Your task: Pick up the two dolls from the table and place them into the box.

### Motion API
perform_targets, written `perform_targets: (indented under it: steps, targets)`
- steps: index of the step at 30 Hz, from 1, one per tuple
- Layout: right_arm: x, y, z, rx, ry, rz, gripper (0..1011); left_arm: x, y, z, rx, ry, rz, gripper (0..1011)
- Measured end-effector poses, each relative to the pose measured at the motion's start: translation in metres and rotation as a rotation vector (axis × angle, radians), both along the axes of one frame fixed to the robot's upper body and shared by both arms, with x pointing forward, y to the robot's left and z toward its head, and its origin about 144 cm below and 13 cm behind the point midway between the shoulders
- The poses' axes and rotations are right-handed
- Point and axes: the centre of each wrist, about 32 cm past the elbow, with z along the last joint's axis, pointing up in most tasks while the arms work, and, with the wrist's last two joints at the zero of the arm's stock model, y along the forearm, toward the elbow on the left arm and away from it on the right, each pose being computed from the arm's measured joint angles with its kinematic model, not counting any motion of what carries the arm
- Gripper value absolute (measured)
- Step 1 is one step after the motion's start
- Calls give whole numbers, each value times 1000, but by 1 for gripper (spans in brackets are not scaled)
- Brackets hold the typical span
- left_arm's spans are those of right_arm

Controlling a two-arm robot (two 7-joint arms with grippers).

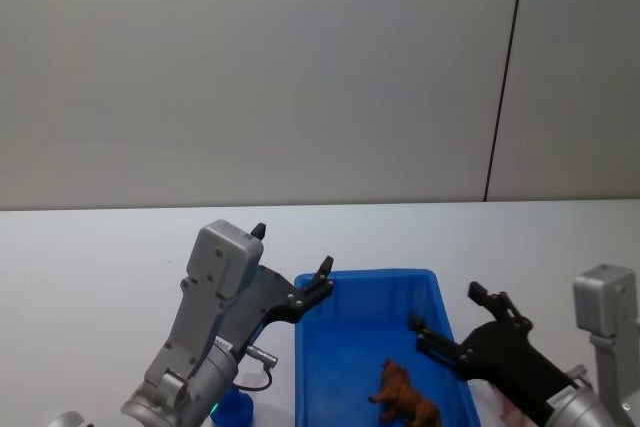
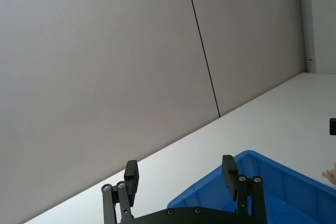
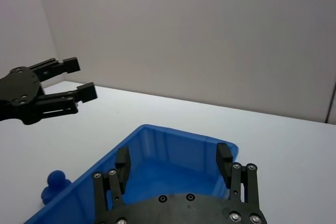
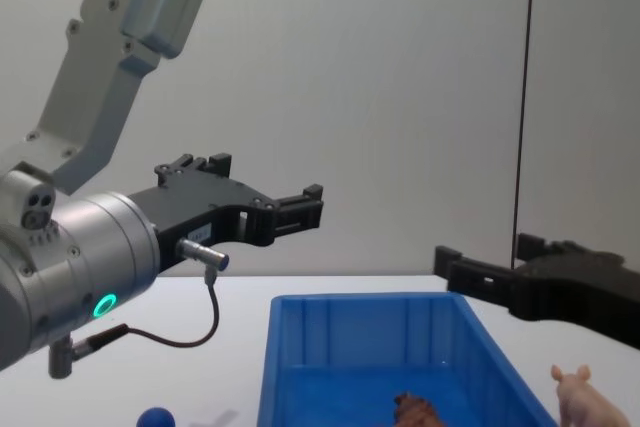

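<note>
— White tabletop (image 1: 100,247), grey wall (image 1: 300,67): we see a small dark brown toy animal (image 1: 405,397) sitting inside the large bright blue ribbed plastic bin (image 1: 370,275).

— We have both jaws spread, empty: left gripper (image 2: 179,167) above the bin's left rim, right gripper (image 3: 173,153) above its right. Outside, the pale pink pig (image 4: 590,402) stands right, the rounded blue doll (image 3: 55,184) left.
</note>
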Motion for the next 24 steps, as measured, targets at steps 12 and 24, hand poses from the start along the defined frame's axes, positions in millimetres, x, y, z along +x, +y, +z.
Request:
perform_targets:
  steps: [12,24]
  targets:
    - [-17,-10,0,-19,6,-140,1000,0,0,0,0,0,0,1001]
    - [-30,-19,-9,-38,76,-248,1001,0,0,0,0,0,0,1002]
